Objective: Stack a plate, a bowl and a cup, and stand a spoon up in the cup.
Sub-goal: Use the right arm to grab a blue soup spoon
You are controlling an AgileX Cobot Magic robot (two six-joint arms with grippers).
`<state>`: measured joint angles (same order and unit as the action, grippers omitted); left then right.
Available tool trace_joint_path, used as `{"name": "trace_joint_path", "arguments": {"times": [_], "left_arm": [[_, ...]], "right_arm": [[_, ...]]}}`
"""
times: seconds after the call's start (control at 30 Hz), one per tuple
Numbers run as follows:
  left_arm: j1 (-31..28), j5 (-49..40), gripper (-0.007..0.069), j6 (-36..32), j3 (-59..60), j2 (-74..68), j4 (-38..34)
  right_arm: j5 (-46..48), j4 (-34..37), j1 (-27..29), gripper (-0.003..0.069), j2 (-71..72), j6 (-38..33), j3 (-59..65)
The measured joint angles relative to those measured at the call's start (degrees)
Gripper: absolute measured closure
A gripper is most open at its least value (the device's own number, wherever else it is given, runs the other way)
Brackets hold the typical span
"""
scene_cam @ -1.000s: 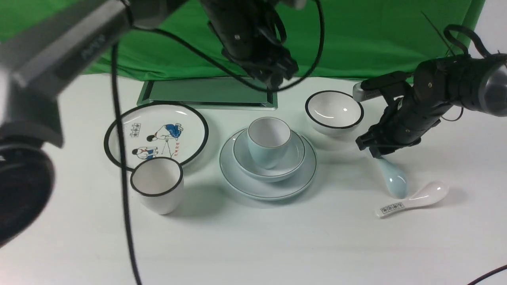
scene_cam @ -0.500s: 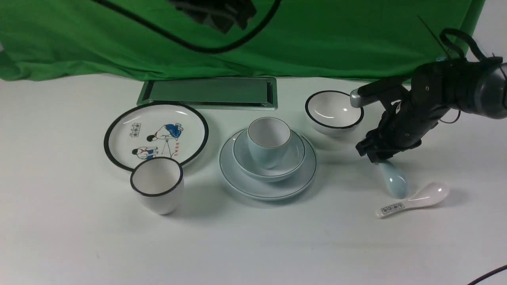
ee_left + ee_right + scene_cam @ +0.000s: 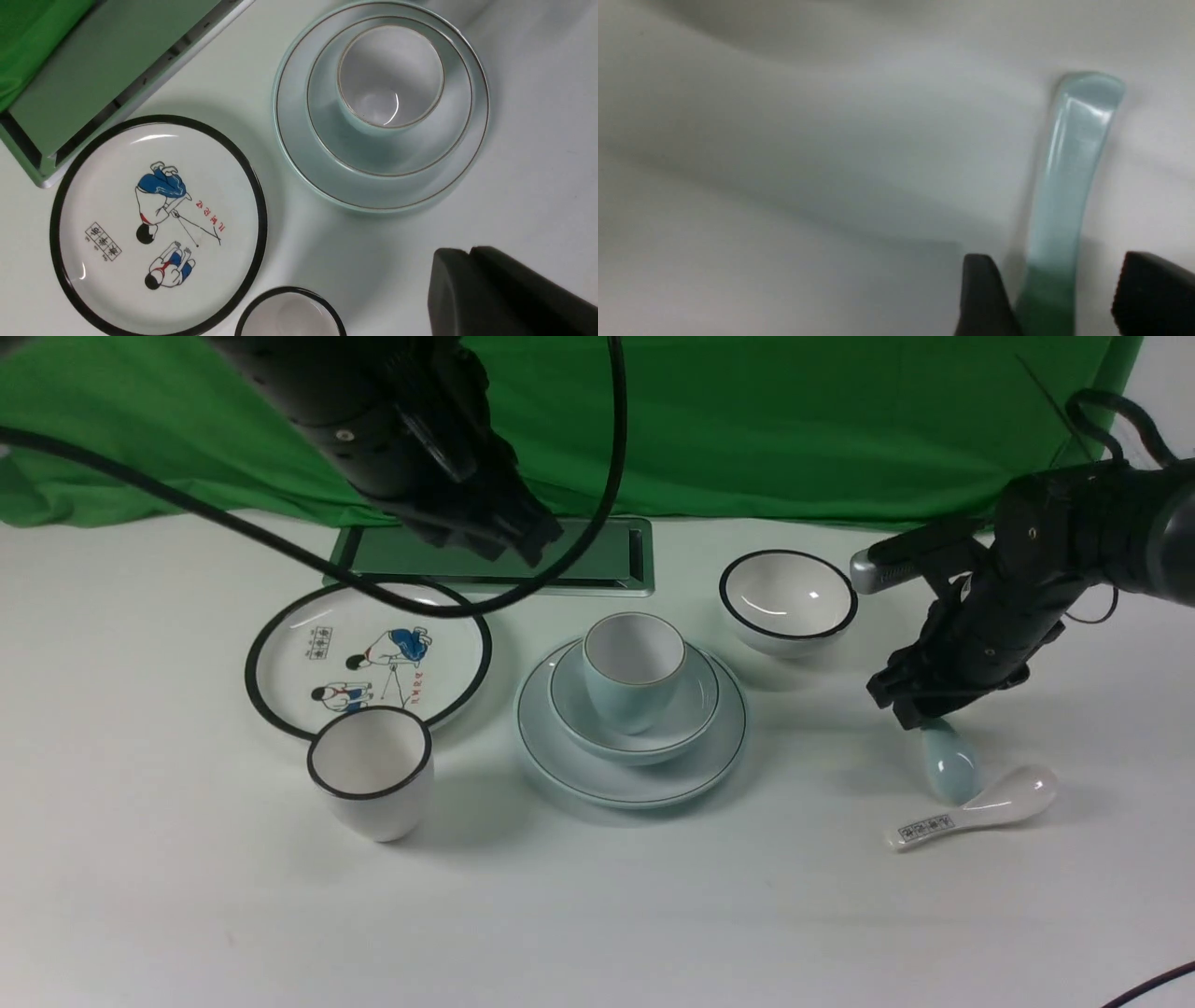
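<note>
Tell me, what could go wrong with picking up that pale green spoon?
The right gripper stands open astride the spoon, whose handle is glossy and narrow; closing off-centre might make it slip or swivel. The white spoon lies close beside its scoop and could get knocked. The cup sits atop the bowl and plate; a clumsy insertion might tip it.

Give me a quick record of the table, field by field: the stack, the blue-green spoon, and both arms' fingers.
stack: pale blue-green cup in bowl on plate
to place: pale blue-green spoon, flat on the table, right of the stack, not in the cup
right fingers: open, either side of the spoon's handle
left fingers: shut, holding nothing, off the table
others: white labelled spoon, white black-rimmed bowl, cartoon plate, white black-rimmed cup
</note>
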<state>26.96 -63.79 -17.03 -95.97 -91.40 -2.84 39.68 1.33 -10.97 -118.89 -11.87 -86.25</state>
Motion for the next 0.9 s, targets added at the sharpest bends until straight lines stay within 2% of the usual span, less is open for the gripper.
{"name": "trace_joint_path", "arguments": {"times": [0.13,0.23,0.3,0.47,0.63,0.7,0.8,0.9], "left_arm": [[0.00,0.36,0.0662,0.00,0.00,0.19,0.00],[0.00,0.36,0.0662,0.00,0.00,0.19,0.06],[0.00,0.36,0.0662,0.00,0.00,0.23,0.33],[0.00,0.19,0.0662,0.20,0.00,0.25,1.63],[0.00,-2.63,0.0662,1.16,0.26,0.35,2.84],[0.00,-2.86,0.0662,1.72,1.07,0.72,2.84],[0.00,1.41,0.0661,3.17,7.30,4.17,2.84],[0.00,9.11,0.0661,5.68,15.58,9.58,3.22]], "right_arm": [[0.13,0.10,-0.77,0.0258,-1.01,0.00,0.00],[0.13,0.22,-0.88,0.0344,-1.08,0.00,-0.05],[0.13,0.43,-0.88,0.0447,-1.16,0.00,-0.10],[2.01,0.41,-0.51,0.0448,-0.52,0.18,-0.17],[4.35,0.14,0.96,0.0448,7.81,0.18,1.26],[2.82,0.08,1.15,0.0448,11.17,0.18,2.37],[-5.53,4.01,0.69,0.0448,21.33,-1.62,7.23],[-18.37,11.39,-1.43,0.0448,28.18,-6.38,14.57]]}}
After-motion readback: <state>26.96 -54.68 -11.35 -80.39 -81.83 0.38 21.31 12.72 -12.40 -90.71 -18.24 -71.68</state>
